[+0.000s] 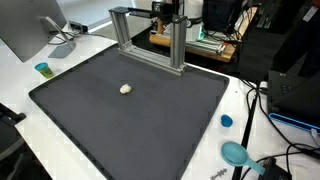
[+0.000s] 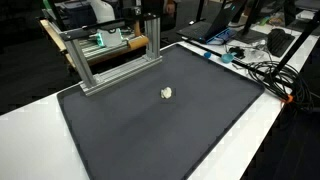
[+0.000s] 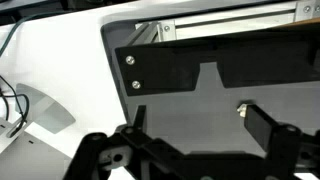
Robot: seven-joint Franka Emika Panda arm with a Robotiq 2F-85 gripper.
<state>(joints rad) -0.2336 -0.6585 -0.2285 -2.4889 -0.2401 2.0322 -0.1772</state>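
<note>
my gripper [image 3: 200, 128] hangs wide open, empty; descending off-centre, a finger could knock the small white lump [image 1: 125, 89] away.

A mat [image 1: 120, 130] is lying on the bench [image 1: 25, 85]. Near the mat's middle a small lump [image 1: 125, 89] is sitting alone, well apart from everything else. A frame [image 1: 150, 40] is standing upright along the mat's far edge in both exterior views. In an exterior view a cup [image 1: 42, 69] is standing on the bench just off the mat's corner at picture left, with a monitor [image 1: 30, 30] behind it. A cap [image 1: 226, 121] and a scoop [image 1: 236, 153] are lying off the opposite edge, beside cables [image 1: 262, 100]. The tool [image 3: 200, 125] is hanging over the mat's frame end.
</note>
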